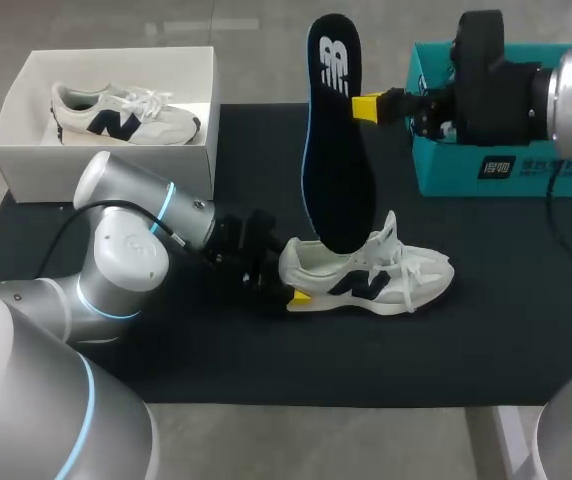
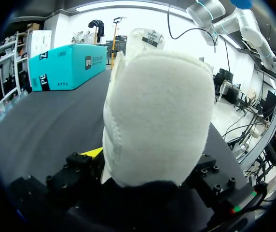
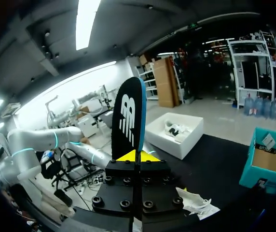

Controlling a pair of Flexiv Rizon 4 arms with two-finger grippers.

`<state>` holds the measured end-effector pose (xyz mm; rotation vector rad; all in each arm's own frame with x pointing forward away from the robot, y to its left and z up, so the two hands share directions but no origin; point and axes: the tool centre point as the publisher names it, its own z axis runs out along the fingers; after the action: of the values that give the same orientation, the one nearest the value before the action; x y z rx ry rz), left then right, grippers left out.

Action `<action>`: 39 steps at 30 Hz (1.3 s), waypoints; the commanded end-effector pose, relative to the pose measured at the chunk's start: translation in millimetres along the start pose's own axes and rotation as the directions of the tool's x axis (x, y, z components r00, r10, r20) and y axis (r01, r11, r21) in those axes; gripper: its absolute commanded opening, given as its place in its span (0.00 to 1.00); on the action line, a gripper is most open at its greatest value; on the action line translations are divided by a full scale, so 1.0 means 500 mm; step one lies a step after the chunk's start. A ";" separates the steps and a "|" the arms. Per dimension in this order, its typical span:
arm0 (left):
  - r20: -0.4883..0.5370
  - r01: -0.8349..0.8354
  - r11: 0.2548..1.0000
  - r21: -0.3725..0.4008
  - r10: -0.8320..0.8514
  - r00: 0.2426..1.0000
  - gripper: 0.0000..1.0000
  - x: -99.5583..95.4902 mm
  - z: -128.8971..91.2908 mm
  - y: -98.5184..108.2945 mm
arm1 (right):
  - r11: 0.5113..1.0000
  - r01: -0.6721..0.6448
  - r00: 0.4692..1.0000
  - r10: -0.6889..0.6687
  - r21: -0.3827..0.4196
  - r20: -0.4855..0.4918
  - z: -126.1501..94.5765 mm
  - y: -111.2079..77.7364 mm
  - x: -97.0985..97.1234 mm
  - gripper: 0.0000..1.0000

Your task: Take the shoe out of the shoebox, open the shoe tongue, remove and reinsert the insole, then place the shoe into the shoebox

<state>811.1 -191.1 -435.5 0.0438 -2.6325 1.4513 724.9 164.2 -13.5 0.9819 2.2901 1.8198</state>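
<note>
A dark table (image 1: 486, 330) carries a white shoebox (image 1: 116, 52) at upper left with a second shoe (image 1: 126, 118) inside, and a teal box (image 1: 526, 180) at upper right. The shoe (image 1: 376, 278) sits at centre. The left end effector (image 1: 291, 288), reaching in low from the left, clamps its heel. The right end effector (image 1: 366, 106), from upper right, pinches the insole (image 1: 334, 150) upright, lower end in the air above the shoe.

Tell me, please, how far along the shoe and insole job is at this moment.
Done: the white sneaker is out, lying on the black mat, with its heel held by the left gripper. In hand: the right gripper holds the dark foam insole upright, its lower end in the air above the shoe. I cannot tell whether it is coming out or going in. Left: seating the insole and boxing the shoe.
</note>
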 end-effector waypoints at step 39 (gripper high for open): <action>-0.001 0.001 1.000 -0.002 -0.001 1.000 0.00 -0.002 0.005 0.004 | 0.991 -0.123 0.951 0.134 -0.057 0.280 -0.105 -0.086 0.087 0.00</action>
<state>811.1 -191.1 -435.6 0.0437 -2.6326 1.4512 680.3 152.3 -33.4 1.3033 2.0684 1.6543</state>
